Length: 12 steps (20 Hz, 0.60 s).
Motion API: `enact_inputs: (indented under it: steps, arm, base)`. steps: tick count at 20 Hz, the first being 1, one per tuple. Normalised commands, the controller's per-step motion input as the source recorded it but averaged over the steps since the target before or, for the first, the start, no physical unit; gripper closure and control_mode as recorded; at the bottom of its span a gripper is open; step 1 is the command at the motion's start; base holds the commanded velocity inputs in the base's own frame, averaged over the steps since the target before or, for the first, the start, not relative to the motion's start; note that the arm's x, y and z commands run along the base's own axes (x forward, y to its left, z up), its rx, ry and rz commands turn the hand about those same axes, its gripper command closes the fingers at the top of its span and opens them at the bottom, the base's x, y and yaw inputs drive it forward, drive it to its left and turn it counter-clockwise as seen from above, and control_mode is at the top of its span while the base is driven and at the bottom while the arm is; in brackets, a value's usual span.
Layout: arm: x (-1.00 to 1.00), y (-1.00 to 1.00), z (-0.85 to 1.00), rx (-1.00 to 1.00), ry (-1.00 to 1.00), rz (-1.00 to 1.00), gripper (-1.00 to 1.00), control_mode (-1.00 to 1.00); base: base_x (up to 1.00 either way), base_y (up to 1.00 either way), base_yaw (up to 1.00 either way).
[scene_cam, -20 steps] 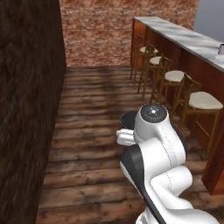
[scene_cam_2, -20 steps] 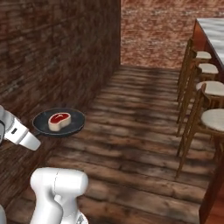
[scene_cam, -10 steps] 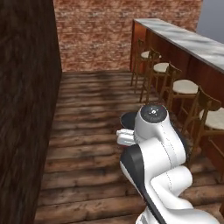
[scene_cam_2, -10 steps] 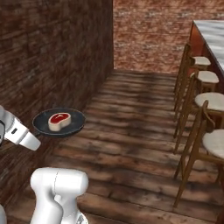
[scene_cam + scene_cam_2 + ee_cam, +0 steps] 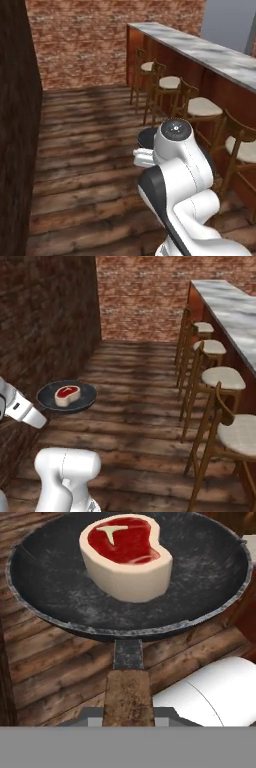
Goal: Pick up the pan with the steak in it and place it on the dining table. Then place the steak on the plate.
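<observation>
The gripper is clamping the wooden handle of the pan, carrying it level in the air above the plank floor. The steak is sitting in the pan's middle. The dining table is standing off to the right behind its stools.

Base views share the stools; hand view close above pan.

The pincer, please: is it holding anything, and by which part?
The pincer holds the round black frying pan by the end of its brown wooden handle.
</observation>
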Motion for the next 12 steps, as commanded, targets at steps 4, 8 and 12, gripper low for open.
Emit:
enact_inputs:
  steps: [4, 8, 12]
  arm:
    - [0.0, 0.0, 0.0, 0.0, 0.0, 0.0, 1.0, 1.0]
    - [0.0, 0.0, 0.0, 0.0, 0.0, 0.0, 1.0, 1.0]
    - [0.0, 0.0, 0.0, 0.0, 0.0, 0.0, 1.0, 1.0]
  base:
    - [0.0, 0.0, -0.5]
    - [0.0, 0.0, -0.5]
    - [0.0, 0.0, -0.5]
